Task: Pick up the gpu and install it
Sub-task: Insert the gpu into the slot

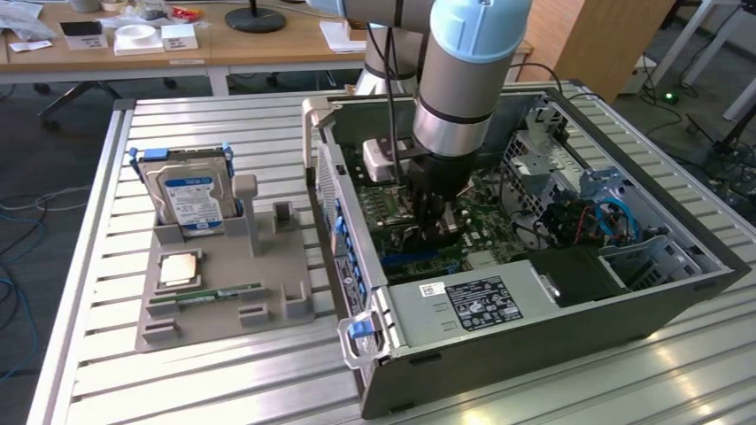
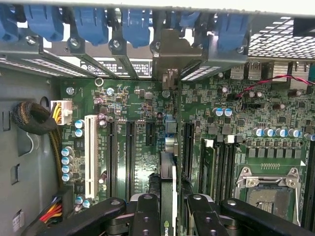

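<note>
The arm [image 1: 466, 80] is seen reaching straight down into the open computer case [image 1: 532, 354], which is laid on its side on the slatted worktop [image 1: 236, 381]. The pincer [image 1: 428, 226] is sunk deep inside the case, just above the green motherboard [image 2: 138, 98].

From the wrist camera the grip is plain: the pincer is clamped on the graphics card [image 2: 167, 182], a thin dark card gripped edge-on between the two black fingers [image 2: 147, 216]. The card is held upright inside the case, over the row of long black slots [image 2: 129, 152], one end pointed toward the case wall where blue latches [image 2: 88, 24] are lined up. Whether its edge is touching a slot cannot be told. A white slot [image 2: 90, 152] is seen on one side of the card, the metal processor socket [image 2: 268, 189] on the other.

Outside the case, toward the exterior view's left, a grey holder [image 1: 289, 274] is set on the worktop. A hard drive [image 1: 189, 199] is stood upright in it, and a square chip [image 1: 180, 267] is laid flat and a memory stick [image 1: 219, 293] is stood on its long edge.
</note>
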